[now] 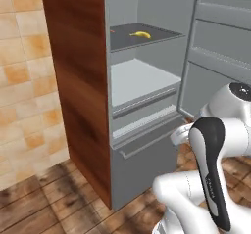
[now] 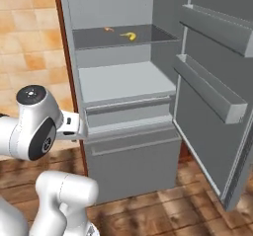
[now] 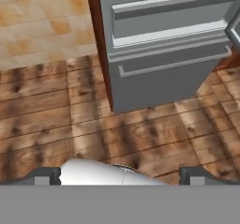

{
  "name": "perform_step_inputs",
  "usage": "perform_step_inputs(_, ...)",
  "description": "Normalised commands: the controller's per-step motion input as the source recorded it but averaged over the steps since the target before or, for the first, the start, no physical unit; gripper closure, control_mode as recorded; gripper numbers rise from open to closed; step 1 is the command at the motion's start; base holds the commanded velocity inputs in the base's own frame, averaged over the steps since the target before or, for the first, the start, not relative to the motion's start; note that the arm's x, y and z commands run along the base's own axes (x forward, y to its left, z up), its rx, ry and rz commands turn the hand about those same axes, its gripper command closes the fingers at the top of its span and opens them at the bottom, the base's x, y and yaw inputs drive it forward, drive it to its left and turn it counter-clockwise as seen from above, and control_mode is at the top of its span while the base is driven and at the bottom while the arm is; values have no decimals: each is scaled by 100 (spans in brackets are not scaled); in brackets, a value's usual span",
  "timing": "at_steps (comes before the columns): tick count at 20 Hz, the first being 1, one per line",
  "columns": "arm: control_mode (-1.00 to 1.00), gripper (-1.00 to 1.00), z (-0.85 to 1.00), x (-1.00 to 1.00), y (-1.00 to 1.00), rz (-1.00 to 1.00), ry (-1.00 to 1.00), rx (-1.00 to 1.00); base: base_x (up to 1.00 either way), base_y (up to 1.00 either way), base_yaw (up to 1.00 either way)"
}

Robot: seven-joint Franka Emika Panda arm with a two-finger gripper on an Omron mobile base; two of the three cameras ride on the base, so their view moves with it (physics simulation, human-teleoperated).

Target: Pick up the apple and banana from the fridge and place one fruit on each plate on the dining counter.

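The fridge (image 1: 142,81) stands open, grey inside, with a brown wooden side panel (image 1: 78,81). On its dark upper shelf lies the yellow banana (image 1: 140,34) (image 2: 129,36). The apple is out of view, as are the plates and the dining counter. My gripper (image 3: 121,176) is open, its two dark fingertips (image 3: 47,175) wide apart with nothing between them. It hangs low in front of the fridge (image 3: 159,78), looking down at the bottom drawer and the wooden floor. The hand (image 2: 74,126) sits level with the fridge's drawers, well below the banana's shelf.
A small orange item (image 2: 108,29) lies on the shelf just left of the banana. The open fridge door (image 2: 212,82) with its bins juts out on the right. A pale shelf (image 2: 126,82) and drawers (image 2: 133,161) lie below. A tiled wall (image 1: 24,81) is at the left.
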Motion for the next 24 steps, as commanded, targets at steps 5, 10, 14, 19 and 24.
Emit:
perform_step_inputs(5, 100, -100, 0, 0, 0, 0, 0, 0, 80, -20, 35)
perform_step_inputs(10, 100, -100, 0, 0, 0, 0, 0, 0, 43, -8, 16)
perform_step_inputs(14, 100, -100, 0, 0, 0, 0, 0, 0, 62, -31, 9)
perform_step_inputs(19, 100, -100, 0, 0, 0, 0, 0, 0, 76, -57, 20)
perform_step_inputs(24, 100, -100, 0, 0, 0, 0, 0, 0, 44, -56, 30)
